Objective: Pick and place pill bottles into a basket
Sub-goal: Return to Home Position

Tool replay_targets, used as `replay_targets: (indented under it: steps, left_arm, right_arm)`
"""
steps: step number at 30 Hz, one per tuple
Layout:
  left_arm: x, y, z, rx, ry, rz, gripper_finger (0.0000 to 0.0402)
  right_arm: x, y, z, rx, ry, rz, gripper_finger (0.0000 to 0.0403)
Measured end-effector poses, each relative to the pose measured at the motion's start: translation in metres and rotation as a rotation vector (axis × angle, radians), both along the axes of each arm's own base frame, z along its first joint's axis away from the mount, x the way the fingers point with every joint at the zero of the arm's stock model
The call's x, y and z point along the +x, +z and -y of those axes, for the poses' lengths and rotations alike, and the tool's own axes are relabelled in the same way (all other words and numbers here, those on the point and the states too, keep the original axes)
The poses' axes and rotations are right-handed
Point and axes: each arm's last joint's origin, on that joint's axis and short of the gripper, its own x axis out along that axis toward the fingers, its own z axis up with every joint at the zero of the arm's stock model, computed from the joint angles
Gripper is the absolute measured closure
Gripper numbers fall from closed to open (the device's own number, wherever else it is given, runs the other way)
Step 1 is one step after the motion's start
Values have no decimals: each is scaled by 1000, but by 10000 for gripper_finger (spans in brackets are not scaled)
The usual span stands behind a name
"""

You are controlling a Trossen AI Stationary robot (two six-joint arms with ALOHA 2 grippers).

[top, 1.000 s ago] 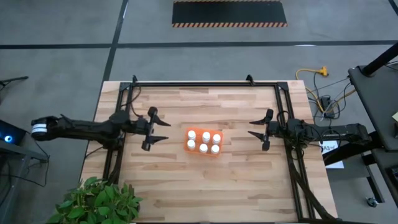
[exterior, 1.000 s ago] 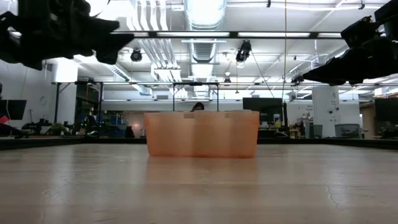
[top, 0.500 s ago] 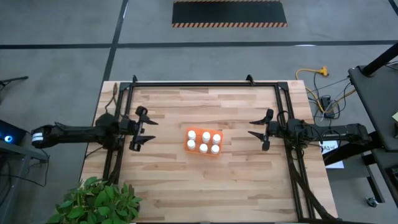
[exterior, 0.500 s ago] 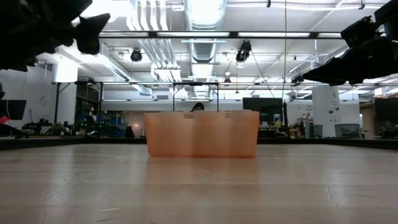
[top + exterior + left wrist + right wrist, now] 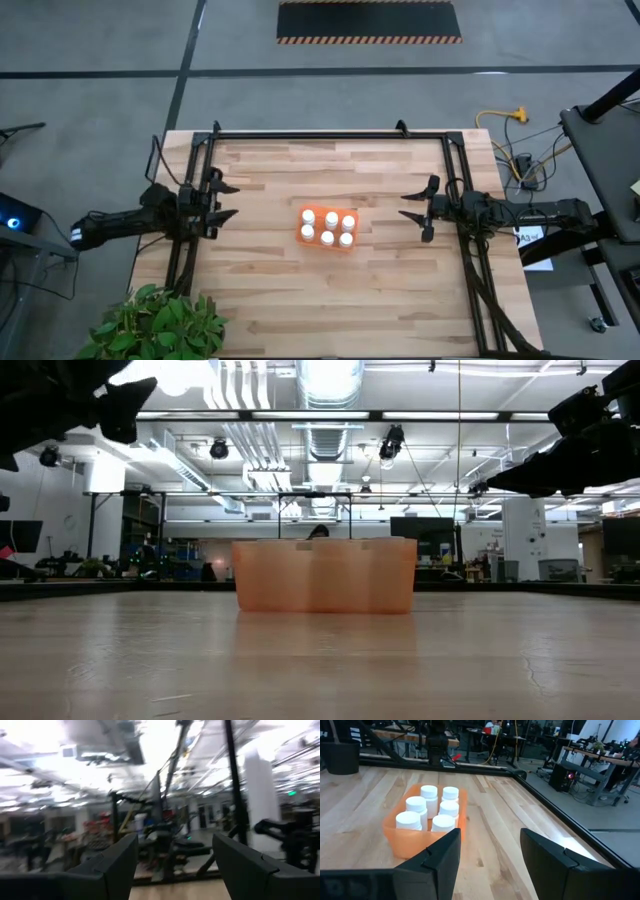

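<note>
- Two sets of jaws are in view and both stand open with nothing between them.
- On the left arm [image 5: 130,220], the left jaws hang at the left edge of the worktop [image 5: 300,300], over the black frame rail [image 5: 185,235], well apart from the basket [image 5: 299,232].
- In the left wrist view, that arm's two dark fingers [image 5: 117,865] are spread wide, with only the room showing between them.
- On the right arm [image 5: 510,212], the right jaws hover over the right part of the worktop, pointing left at the basket and clearly apart from it.
- In the right wrist view, the fingers [image 5: 440,860] are spread, and the basket [image 5: 405,845] lies ahead on the wood.
- All six pill bottles [image 5: 327,237] stand upright inside the orange basket, in two rows of three, with white caps up [image 5: 449,810].
- The basket sits flat near the middle of the worktop, slightly skewed to the worktop's edges; the low view shows its orange wall [image 5: 325,575] resting on the surface.
- A leafy green plant [image 5: 160,325] stands on the near left corner of the worktop.
</note>
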Motion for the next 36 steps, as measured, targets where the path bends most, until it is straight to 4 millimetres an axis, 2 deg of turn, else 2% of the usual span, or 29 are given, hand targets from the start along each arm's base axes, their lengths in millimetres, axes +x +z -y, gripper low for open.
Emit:
replay_targets:
  steps: [13, 18, 24, 36]
  left_arm:
    - [3, -20, -2, 13, 50, -207, 164]
    - [4, -35, -2, 48, 69, -358, 164]
    - [6, -41, -6, 24, 175, -426, 164]
    - [13, -50, -7, 11, 178, -539, 164]
  right_arm:
    - [0, 0, 0, 0, 0, 0, 209]
    - [0, 0, 0, 0, 0, 1, 209]
    - [0, 0, 0, 2, 0, 1, 209]
    - [0, 0, 0, -1, 0, 1, 209]
